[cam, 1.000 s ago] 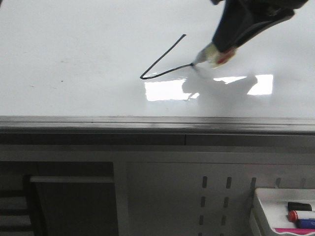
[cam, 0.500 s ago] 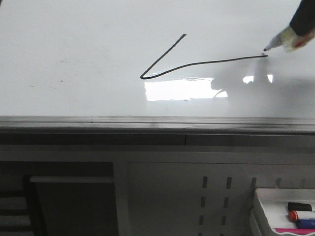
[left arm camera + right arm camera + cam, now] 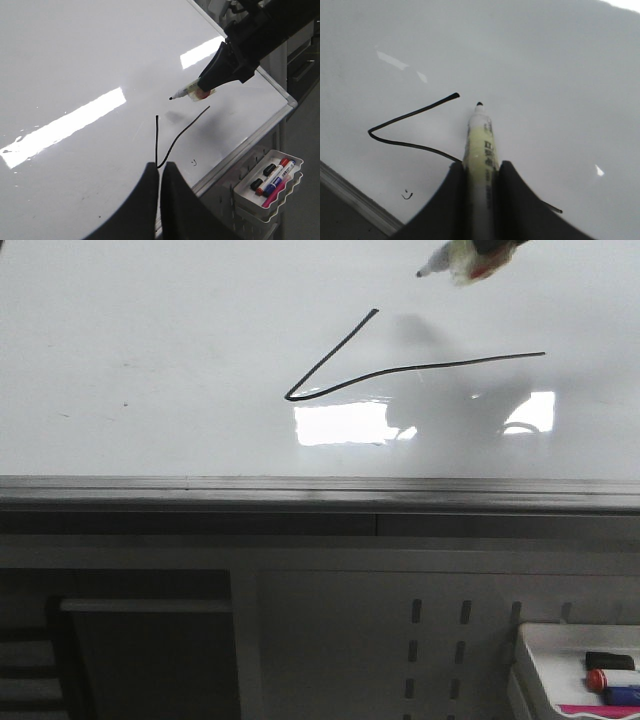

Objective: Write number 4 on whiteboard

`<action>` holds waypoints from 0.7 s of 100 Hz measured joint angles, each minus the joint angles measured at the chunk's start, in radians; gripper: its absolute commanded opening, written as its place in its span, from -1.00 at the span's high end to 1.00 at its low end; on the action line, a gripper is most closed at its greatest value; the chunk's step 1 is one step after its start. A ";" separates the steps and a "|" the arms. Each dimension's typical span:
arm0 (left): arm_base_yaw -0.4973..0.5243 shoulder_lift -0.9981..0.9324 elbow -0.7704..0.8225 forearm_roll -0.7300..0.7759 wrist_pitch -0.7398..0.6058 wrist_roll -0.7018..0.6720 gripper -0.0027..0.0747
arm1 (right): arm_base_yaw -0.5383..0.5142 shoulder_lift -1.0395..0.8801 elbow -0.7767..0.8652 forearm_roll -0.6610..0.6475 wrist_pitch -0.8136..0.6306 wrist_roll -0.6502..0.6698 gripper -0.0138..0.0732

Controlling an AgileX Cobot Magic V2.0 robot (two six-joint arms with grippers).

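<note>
**Two strokes of the 4 down, marker lifted off the board**

The whiteboard (image 3: 150,350) is a big glossy white sheet, smooth enough to throw back bright rectangular glare patches, with a few faint specks and a grey metal strip along its near edge. On it, the number 4 (image 3: 400,368) is only partly there: a thin black slanted line running down to a sharp corner, then a long, slightly curved stroke heading off to the right. No upright stem.

The right gripper (image 3: 481,172) has its dark, rounded fingers pinching a marker (image 3: 479,145), a pale yellowish barrel with small print and a black tip. In the left wrist view the tip hangs just above the board with its shadow beneath, apart from the lines.

The left gripper (image 3: 161,175) has its two dark fingers pressed nearly together with nothing between them, off to the left, well away from the drawing.

Below the board sits a grey panel with slots, and a white tray (image 3: 240,192) hanging there holds red, blue, black and pink markers.
</note>
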 measured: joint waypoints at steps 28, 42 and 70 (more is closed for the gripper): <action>0.000 0.000 0.000 0.000 0.000 0.000 0.98 | 0.000 0.073 -0.004 0.000 -0.004 0.002 0.82; 0.000 0.000 0.000 0.000 0.000 0.000 0.98 | 0.000 0.077 -0.008 0.002 -0.002 0.002 0.82; 0.000 0.000 0.000 0.000 0.000 0.000 0.98 | 0.042 0.079 0.002 0.058 0.117 0.002 0.82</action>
